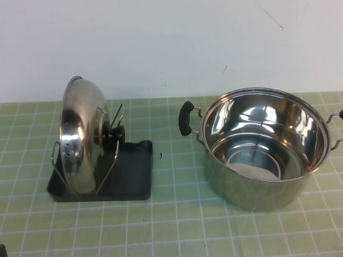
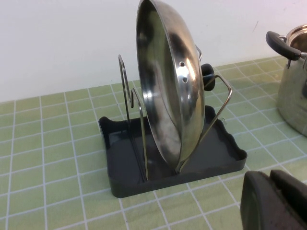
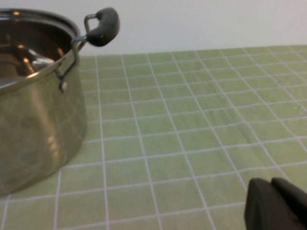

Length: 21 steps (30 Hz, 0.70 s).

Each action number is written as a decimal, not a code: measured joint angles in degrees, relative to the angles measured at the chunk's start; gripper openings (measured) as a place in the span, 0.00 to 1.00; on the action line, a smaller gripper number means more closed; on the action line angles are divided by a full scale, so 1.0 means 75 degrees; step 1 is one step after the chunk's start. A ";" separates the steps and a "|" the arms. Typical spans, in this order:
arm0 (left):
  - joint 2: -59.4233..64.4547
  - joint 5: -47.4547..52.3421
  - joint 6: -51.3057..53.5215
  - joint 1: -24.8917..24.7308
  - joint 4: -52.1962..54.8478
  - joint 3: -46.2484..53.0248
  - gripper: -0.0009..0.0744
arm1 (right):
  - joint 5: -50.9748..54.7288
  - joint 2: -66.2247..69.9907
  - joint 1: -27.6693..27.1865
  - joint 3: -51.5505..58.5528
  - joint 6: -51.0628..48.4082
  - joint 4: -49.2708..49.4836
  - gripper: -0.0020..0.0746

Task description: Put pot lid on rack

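Note:
The shiny steel pot lid (image 1: 79,134) stands on edge in the dark grey rack (image 1: 134,176), held between its wire prongs (image 1: 107,166), with the black knob (image 1: 113,134) facing the pot. In the left wrist view the lid (image 2: 170,91) stands upright in the rack (image 2: 124,158). My left gripper (image 2: 274,188) is shut and empty, low over the table in front of the rack, apart from it. My right gripper (image 3: 274,190) is shut and empty, low over the table to the right of the pot. Neither gripper shows in the high view.
The deep steel pot (image 1: 262,150) with black side handles (image 1: 186,119) stands uncovered on the right of the green tiled table (image 1: 171,225); it also shows in the right wrist view (image 3: 33,100). A white wall runs behind.

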 joint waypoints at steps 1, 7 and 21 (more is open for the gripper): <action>0.0000 0.0000 0.0000 0.0000 0.0000 0.0000 0.01 | 0.0098 0.0000 0.0125 0.0000 0.0029 -0.0014 0.02; 0.0000 0.0000 0.0000 0.0000 0.0000 0.0000 0.01 | 0.0289 0.0000 0.0971 0.0000 0.0349 -0.0080 0.02; 0.0000 0.0000 -0.0015 0.0000 0.0000 0.0000 0.01 | 0.0305 0.0000 0.1044 -0.0013 0.0463 -0.0249 0.02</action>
